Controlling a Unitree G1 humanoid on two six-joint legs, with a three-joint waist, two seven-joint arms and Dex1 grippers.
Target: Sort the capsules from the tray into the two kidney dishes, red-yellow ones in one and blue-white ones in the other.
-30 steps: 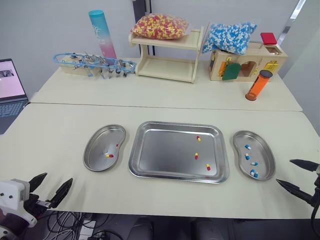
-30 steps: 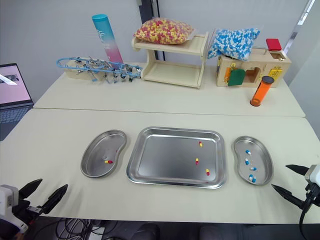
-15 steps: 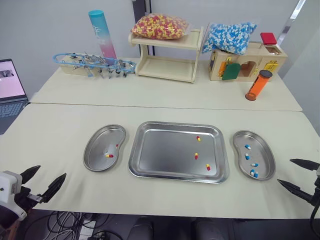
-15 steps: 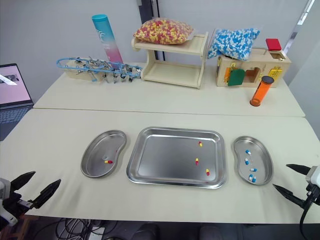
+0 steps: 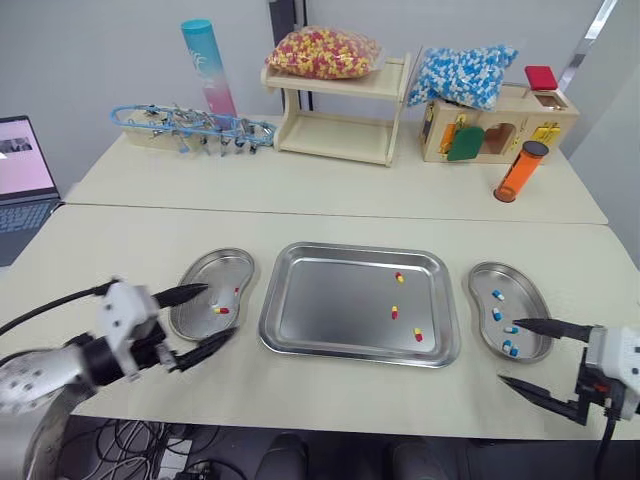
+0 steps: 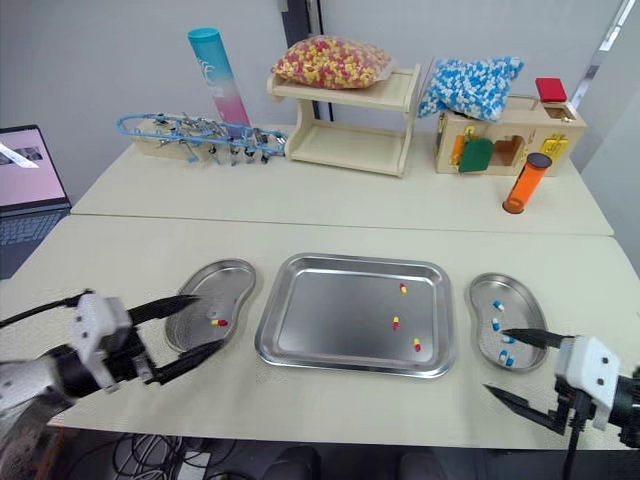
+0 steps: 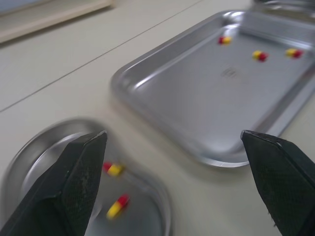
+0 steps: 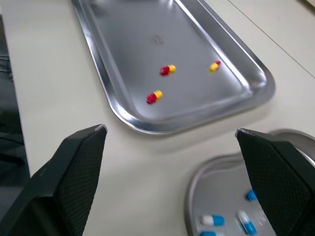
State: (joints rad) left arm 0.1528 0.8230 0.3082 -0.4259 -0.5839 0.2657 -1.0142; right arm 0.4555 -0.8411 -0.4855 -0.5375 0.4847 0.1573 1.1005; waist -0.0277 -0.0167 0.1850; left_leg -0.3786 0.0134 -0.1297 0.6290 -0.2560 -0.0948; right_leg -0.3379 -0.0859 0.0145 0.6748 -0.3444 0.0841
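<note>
My left gripper (image 5: 218,312) hangs at the left kidney dish (image 5: 212,256), jaws spread wide and empty. Two sorted red-yellow capsules (image 7: 113,169) lie in that dish, whose long axis runs from near me to far.

At centre sits the tray (image 5: 320,310), its long axis running from my left to my right. Three loose red-yellow capsules (image 5: 394,312) lie in its right half, apart from one another. The middle one points roughly away from me, and the far and near ones lean a little off that line. Red leads on the far one, yellow on the other two.

At right, the right kidney dish (image 5: 538,300), also lying near to far, holds five blue-white capsules (image 5: 496,313). My right gripper (image 5: 508,350) waits at its near end with jaws parted and nothing between them, one fingertip reaching over the dish.

I see no blue-white capsule in the tray, so I judge that half done and the step in hand to be clearing the red-yellow three. The next move calls for a reach into the tray's right half. The jaws should be set across a capsule's short width and closed gently. Then comes a carry to the left dish.
</note>
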